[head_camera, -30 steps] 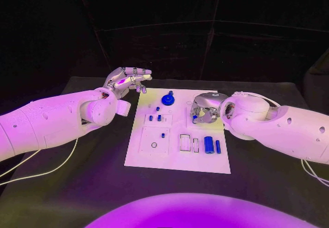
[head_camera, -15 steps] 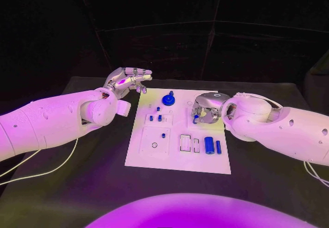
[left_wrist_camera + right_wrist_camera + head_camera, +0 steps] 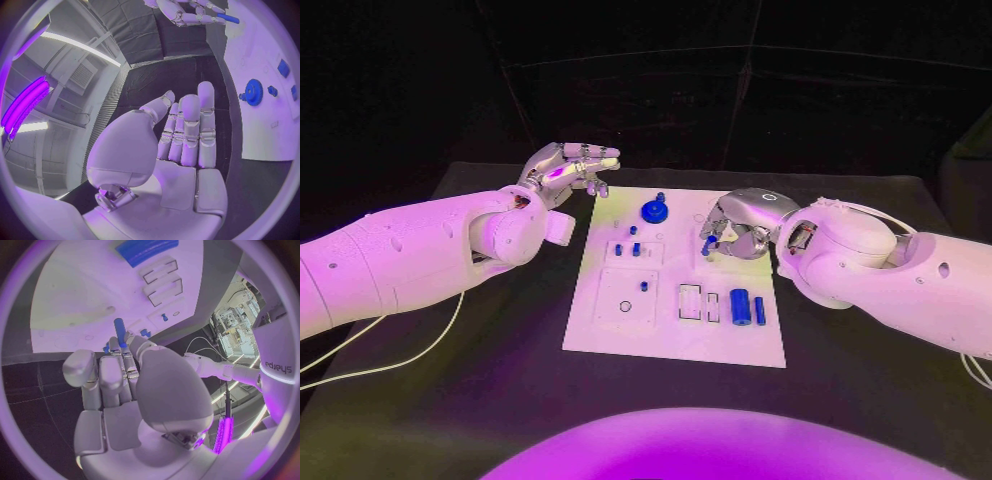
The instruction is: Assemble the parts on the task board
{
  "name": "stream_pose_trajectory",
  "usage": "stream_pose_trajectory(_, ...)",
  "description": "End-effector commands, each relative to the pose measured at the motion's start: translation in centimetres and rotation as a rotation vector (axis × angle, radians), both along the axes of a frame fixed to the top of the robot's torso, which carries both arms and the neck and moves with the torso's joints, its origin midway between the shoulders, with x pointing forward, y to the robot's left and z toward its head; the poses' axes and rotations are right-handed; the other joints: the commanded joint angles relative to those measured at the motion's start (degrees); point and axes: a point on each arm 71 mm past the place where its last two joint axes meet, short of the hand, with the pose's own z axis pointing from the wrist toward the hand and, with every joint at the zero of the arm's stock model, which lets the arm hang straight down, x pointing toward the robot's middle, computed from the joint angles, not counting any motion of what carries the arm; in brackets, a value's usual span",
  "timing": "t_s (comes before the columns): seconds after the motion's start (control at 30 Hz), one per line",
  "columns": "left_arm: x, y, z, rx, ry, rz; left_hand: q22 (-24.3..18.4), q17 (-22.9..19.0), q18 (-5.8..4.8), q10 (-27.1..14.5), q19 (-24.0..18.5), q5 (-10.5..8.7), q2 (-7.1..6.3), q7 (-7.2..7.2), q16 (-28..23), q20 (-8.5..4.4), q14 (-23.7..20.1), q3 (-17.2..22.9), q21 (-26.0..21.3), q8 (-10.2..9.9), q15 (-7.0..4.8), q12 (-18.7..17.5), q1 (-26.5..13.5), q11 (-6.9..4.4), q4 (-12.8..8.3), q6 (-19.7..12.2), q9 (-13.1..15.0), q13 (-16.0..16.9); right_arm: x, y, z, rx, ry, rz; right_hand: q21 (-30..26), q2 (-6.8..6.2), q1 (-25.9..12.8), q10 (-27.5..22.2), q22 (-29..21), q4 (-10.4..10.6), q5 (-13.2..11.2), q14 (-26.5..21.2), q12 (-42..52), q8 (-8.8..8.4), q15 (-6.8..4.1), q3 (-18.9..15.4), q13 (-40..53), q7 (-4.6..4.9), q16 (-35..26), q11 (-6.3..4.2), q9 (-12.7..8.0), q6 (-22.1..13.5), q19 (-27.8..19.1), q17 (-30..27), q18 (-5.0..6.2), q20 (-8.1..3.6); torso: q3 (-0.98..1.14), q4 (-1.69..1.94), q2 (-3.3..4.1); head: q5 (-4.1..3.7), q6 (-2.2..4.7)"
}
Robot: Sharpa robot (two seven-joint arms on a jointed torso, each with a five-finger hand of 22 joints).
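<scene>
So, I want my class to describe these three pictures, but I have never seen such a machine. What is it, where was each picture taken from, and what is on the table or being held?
It is a robot with two white arms ending in silver hands. One picture looks down from its head; the two round ones come from cameras at each wrist. On the black table lies a white task board carrying small blue parts, among them a blue gear. The right hand holds a thin blue pin in its fingers above the board. The left hand holds nothing and hovers beside the board's far corner.
</scene>
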Motion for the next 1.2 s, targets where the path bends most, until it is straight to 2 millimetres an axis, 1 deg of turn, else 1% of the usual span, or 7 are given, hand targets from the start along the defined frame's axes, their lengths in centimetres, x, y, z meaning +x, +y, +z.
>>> stream_pose_trajectory(0.03, 0.0, -0.1, 0.1, -0.008, -0.003, -0.006, -0.05, -0.05, 0.74, -0.03, -0.37, 0.33, 0.43, 0.02, -0.27, 0.09, -0.58, -0.36, -0.11, 0.26, -0.01, 0.36, 0.12, -0.03, -0.11, 0.28, -0.07, -0.01, -0.6, 0.8, 0.9, 0.079, -0.031, 0.034, 0.39, -0.46, -0.13, 0.42, 0.11, -0.05, -0.19, 0.71, -0.22, 0.17, -0.48, 0.53, 0.02, 0.01, 0.39, 0.1, 0.01, 0.46, 0.43, 0.08, -0.8, -0.05, 0.07, 0.02, 0.09, 0.14, -0.01)
stream_pose_trajectory(0.23, 0.0, -0.2, 0.1, -0.008, -0.003, -0.007, -0.05, -0.05, 0.74, -0.03, -0.37, 0.33, 0.43, 0.02, -0.27, 0.09, -0.58, -0.36, -0.11, 0.26, -0.01, 0.36, 0.12, -0.03, -0.11, 0.28, -0.07, -0.01, -1.6, 3.6, 1.2, 0.134, -0.003, 0.131, 0.47, -0.55, -0.14, 0.54, 0.2, -0.3, -0.05, 0.72, -0.31, 0.16, -0.51, 1.01, 0.02, 0.01, 0.49, 0.09, 0.01, 0.58, 0.45, 0.15, -0.81, -0.09, 0.04, 0.01, 0.1, 0.63, -0.15)
stream_pose_trajectory(0.43, 0.1, -0.4, 0.1, -0.01, -0.004, -0.011, -0.05, -0.05, 0.74, -0.03, -0.37, 0.33, 0.43, 0.02, -0.27, 0.09, -0.58, -0.36, -0.11, 0.26, -0.01, 0.36, 0.12, -0.03, -0.11, 0.28, -0.07, -0.01, -2.4, 7.1, 1.1, 0.17, 0.034, 0.251, 0.53, -0.59, -0.25, 0.58, 0.24, -0.58, 0.38, 0.7, -0.48, 0.08, -0.51, 1.59, 0.01, 0.07, 0.54, 0.13, -0.02, 0.62, 0.43, 0.13, -0.82, -0.11, 0.0, 0.3, 0.1, 0.93, -0.4)
stream_pose_trajectory(0.63, 0.1, -0.6, 0.1, -0.01, -0.004, -0.013, -0.05, -0.05, 0.74, -0.03, -0.37, 0.33, 0.43, 0.02, -0.27, 0.09, -0.58, -0.36, -0.11, 0.26, -0.01, 0.36, 0.12, -0.03, -0.11, 0.28, -0.07, -0.01, -3.2, 9.8, 0.1, 0.176, 0.079, 0.33, 0.55, -0.63, -0.47, 0.49, 0.25, -0.8, 0.87, 0.68, -0.69, -0.03, -0.46, 2.09, -0.01, 0.15, 0.6, 0.2, -0.06, 0.52, 0.38, 0.13, -0.82, -0.1, 0.0, 0.07, 0.12, 2.0, -0.68)
stream_pose_trajectory(0.77, 0.1, -0.8, 0.1, -0.011, -0.005, -0.016, -0.05, -0.05, 0.74, -0.03, -0.37, 0.33, 0.43, 0.02, -0.27, 0.09, -0.58, -0.36, -0.11, 0.26, -0.01, 0.36, 0.12, -0.03, -0.11, 0.28, -0.07, -0.01, -3.6, 10.7, -0.7, 0.163, 0.113, 0.348, 0.52, -0.66, -0.58, 0.45, 0.16, -1.02, 1.28, 0.64, -0.82, -0.08, -0.43, 2.47, -0.01, 0.2, 0.61, 0.25, -0.07, 0.45, 0.3, 0.07, -0.8, -0.08, 0.01, 0.0, 0.07, 2.59, -0.92)
stream_pose_trajectory(1.03, 0.2, -1.0, 0.1, -0.013, -0.005, -0.019, -0.12, -0.12, 0.73, -0.09, -0.36, 0.33, 0.5, 0.06, -0.26, 0.12, -0.62, -0.53, -0.21, 0.24, 0.02, 0.43, 0.0, 0.01, -0.02, 0.23, -0.08, -0.03, -3.9, 11.7, -2.6, 0.096, 0.157, 0.36, 0.55, -0.67, -0.61, 0.44, 0.22, -1.06, 1.35, 0.64, -0.84, -0.09, -0.43, 2.54, -0.01, 0.21, 0.64, 0.27, -0.08, 0.43, 0.31, 0.13, -0.82, -0.08, 0.12, 0.15, 0.09, 3.01, -1.15)
stream_pose_trajectory(1.2, 0.2, -1.1, 0.1, -0.013, -0.005, -0.021, -0.12, -0.12, 0.73, -0.09, -0.36, 0.33, 0.5, 0.06, -0.26, 0.12, -0.62, -0.53, -0.21, 0.24, 0.02, 0.43, 0.0, 0.01, -0.02, 0.23, -0.08, -0.03, -3.9, 11.9, -3.5, 0.064, 0.157, 0.353, 0.57, -0.72, -0.68, 0.45, 0.23, -1.1, 1.42, 0.63, -0.85, -0.1, -0.42, 2.58, 0.0, 0.23, 0.62, 0.27, -0.08, 0.42, 0.3, 0.07, -0.82, -0.08, 0.14, 0.04, 0.12, 3.23, -1.2)
